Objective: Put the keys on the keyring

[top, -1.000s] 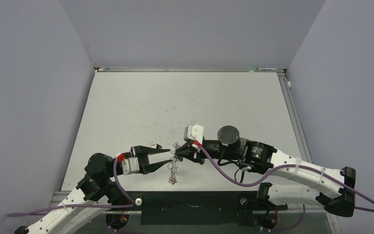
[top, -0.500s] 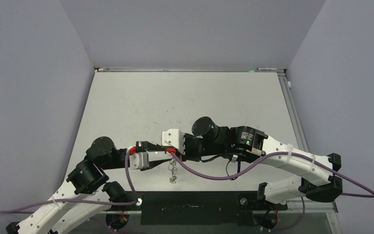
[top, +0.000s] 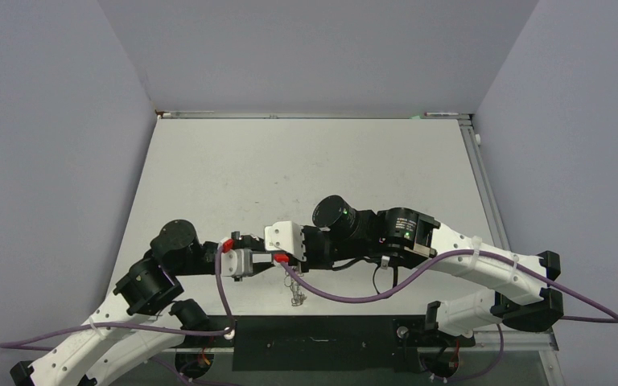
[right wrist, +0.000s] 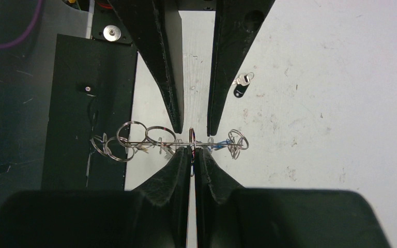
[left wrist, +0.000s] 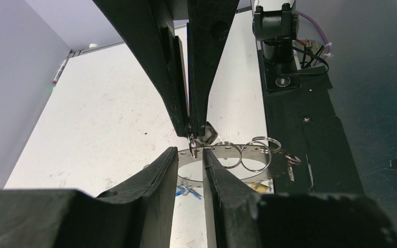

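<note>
Nearest the arm bases, a black strip [top: 314,331] was seen along the near edge of the pale grey worktop [top: 306,169]. Just beyond it, the wide flat silver metal keyring [left wrist: 227,170], rimmed with many small wire loops, was held lifted off the worktop, with its lowest loops hanging close to that strip. A small blue plastic tag [left wrist: 186,191] was glimpsed beneath the ring's plate.

The 2 grippers were met tip to tip at the ring. The right gripper [right wrist: 191,153] was pinched fully closed on the ring's rim. Whether the plate itself or 1 of its loops was clamped could not be told. The left gripper [left wrist: 190,154] was held only narrowly open, with 1 finger on either side of the same rim section. No firm contact could be made out.

Farther out, a small silver key with a black plastic head [right wrist: 242,85] was seen lying flat on the worktop, apart from the ring.
</note>
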